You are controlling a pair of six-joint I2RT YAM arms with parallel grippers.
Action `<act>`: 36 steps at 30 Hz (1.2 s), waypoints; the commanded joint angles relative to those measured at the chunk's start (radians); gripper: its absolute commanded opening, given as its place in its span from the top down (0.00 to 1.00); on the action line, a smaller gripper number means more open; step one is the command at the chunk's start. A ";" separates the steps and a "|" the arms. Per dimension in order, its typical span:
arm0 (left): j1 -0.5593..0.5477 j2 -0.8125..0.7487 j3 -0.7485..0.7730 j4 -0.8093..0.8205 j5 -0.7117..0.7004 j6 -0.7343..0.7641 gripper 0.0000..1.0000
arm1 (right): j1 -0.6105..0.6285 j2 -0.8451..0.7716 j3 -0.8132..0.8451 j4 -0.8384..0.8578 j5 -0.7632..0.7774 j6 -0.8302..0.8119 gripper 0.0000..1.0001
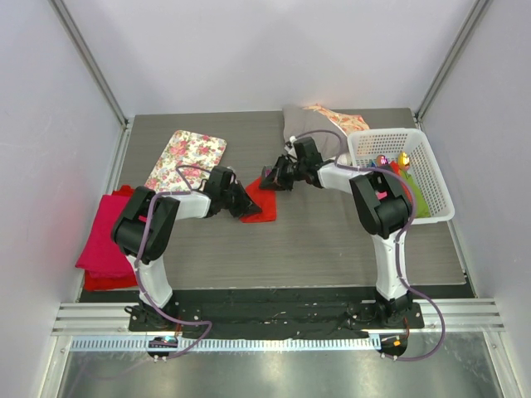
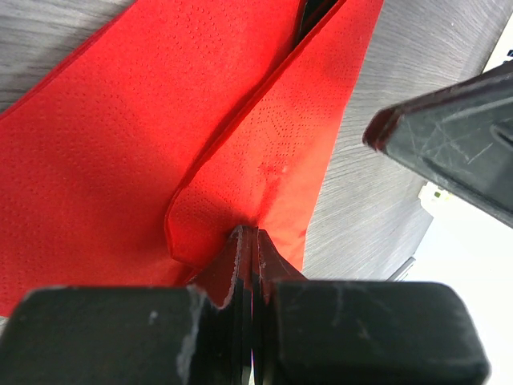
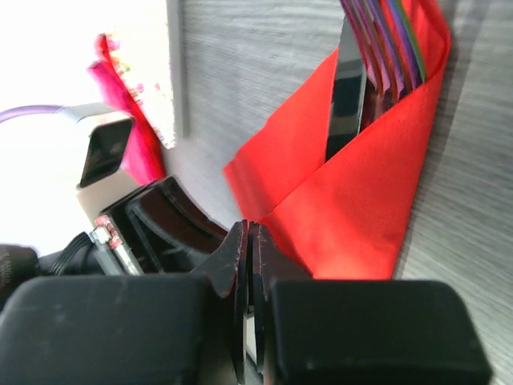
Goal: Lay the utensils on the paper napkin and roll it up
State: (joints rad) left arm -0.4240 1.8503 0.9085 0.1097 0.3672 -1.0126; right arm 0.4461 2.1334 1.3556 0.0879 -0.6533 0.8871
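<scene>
The paper napkin (image 1: 262, 207) is a bright red sheet lying mid-table, with one flap folded over the utensils. In the right wrist view an iridescent fork (image 3: 386, 50) and a dark knife blade (image 3: 347, 90) stick out from under the napkin (image 3: 353, 200) flap. My left gripper (image 1: 246, 201) comes in from the left. Its jaws are shut on a raised fold of the napkin (image 2: 96, 160), left gripper (image 2: 252, 234). My right gripper (image 1: 270, 177) reaches in from the right and its jaws are shut at the flap's near edge, right gripper (image 3: 253, 228), pinching the paper. The two grippers stand close together.
A white basket (image 1: 431, 178) with colourful items stands at the back right. Behind it lies a beige floral cushion (image 1: 319, 123). A floral mat (image 1: 187, 156) is at the back left. A thick magenta cloth stack (image 1: 104, 236) lies by the left wall.
</scene>
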 commanded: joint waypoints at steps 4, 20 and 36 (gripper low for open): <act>0.013 0.024 -0.008 -0.090 -0.083 0.040 1.00 | 0.086 -0.015 0.233 -0.375 0.300 -0.235 0.99; 0.013 0.026 -0.008 -0.091 -0.090 0.037 1.00 | 0.164 0.068 0.373 -0.565 0.497 -0.349 0.99; 0.014 0.027 -0.013 -0.090 -0.090 0.034 1.00 | 0.174 0.148 0.369 -0.567 0.551 -0.369 0.99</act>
State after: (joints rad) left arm -0.4232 1.8503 0.9085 0.1078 0.3660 -1.0130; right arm 0.6144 2.2375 1.7020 -0.4683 -0.1619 0.5465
